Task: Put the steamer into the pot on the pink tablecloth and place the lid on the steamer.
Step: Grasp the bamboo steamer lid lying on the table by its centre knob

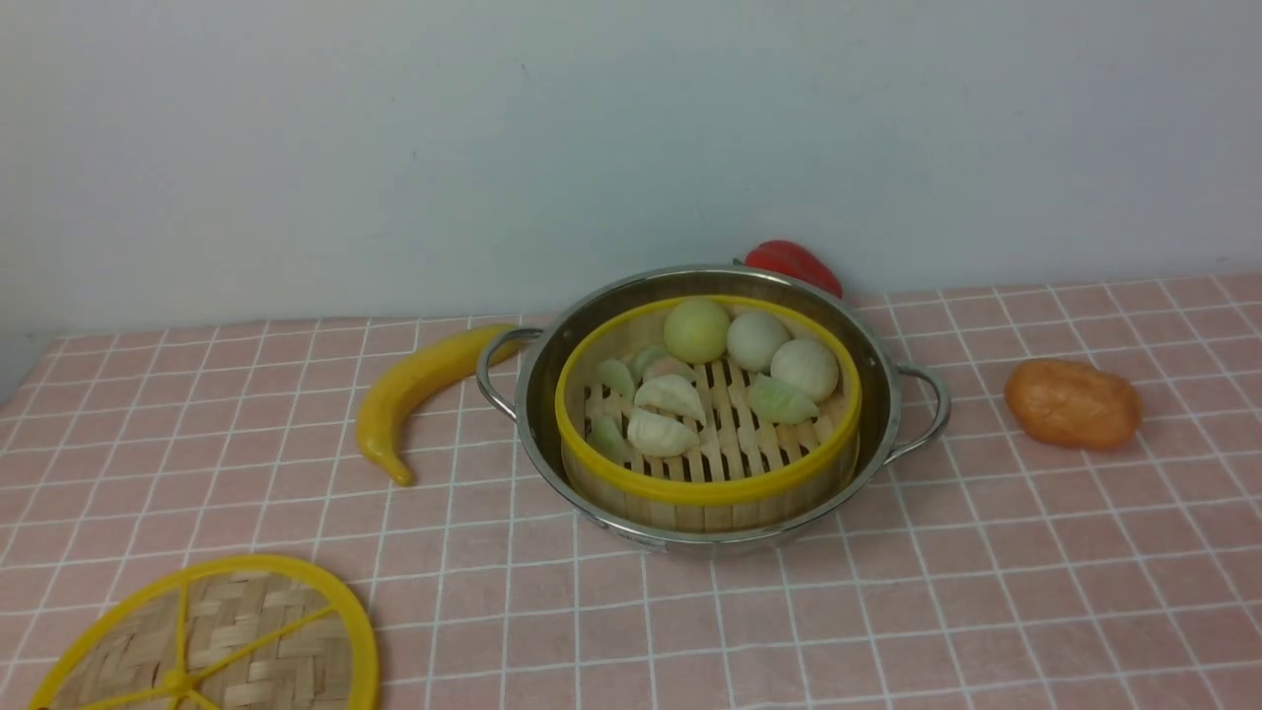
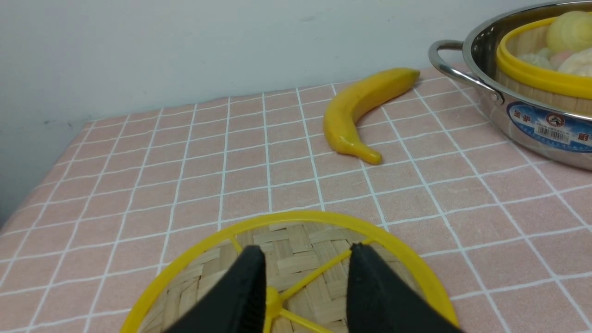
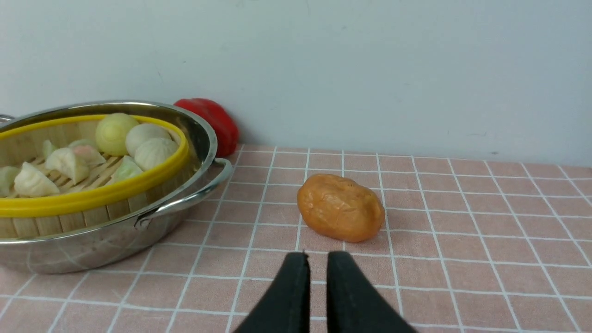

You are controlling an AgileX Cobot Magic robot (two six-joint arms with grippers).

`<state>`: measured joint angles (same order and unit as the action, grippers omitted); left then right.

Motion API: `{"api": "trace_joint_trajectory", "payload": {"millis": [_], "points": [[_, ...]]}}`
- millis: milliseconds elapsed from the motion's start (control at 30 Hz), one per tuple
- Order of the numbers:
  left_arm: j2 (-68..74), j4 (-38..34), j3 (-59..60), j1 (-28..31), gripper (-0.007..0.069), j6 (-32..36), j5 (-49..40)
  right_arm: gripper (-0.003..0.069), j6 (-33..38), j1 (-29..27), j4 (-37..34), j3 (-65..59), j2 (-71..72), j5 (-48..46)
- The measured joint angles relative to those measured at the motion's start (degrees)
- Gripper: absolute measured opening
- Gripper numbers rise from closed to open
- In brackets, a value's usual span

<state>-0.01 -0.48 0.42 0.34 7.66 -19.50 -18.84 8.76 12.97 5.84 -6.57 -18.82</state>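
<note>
Steamer (image 1: 708,490) in the pot (image 1: 646,540); lid (image 1: 266,631) still to go on.

The lid lies on the pink cloth (image 1: 611,631), front left; left claw (image 2: 305,263) open above it, right claw (image 3: 318,256) slightly open, empty. Banana (image 1: 394,404) sits between lid and pot, perhaps in the way; bread (image 1: 1073,404) and red pepper (image 1: 794,266) look harmless.

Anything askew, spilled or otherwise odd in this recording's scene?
Nothing looks spilled or damaged. The steamer sits inside the pot, its buns and dumplings within the rim. The lid lies flat on the pink tablecloth, not yet on the steamer.
</note>
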Motion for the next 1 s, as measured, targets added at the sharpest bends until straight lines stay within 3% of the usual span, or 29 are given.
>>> {"api": "trace_joint_trajectory", "payload": {"millis": [167, 1000], "points": [[0.0, 0.0, 0.0, 0.0, 0.0243, 0.0, 0.0, 0.0104, -0.1, -0.1, -0.1, -3.7, 6.2, -1.7], [0.0, 0.0, 0.0, 0.0, 0.0243, 0.0, 0.0, 0.0164, -0.2, -0.2, -2.2, -5.2, 6.3, -3.7]]}}
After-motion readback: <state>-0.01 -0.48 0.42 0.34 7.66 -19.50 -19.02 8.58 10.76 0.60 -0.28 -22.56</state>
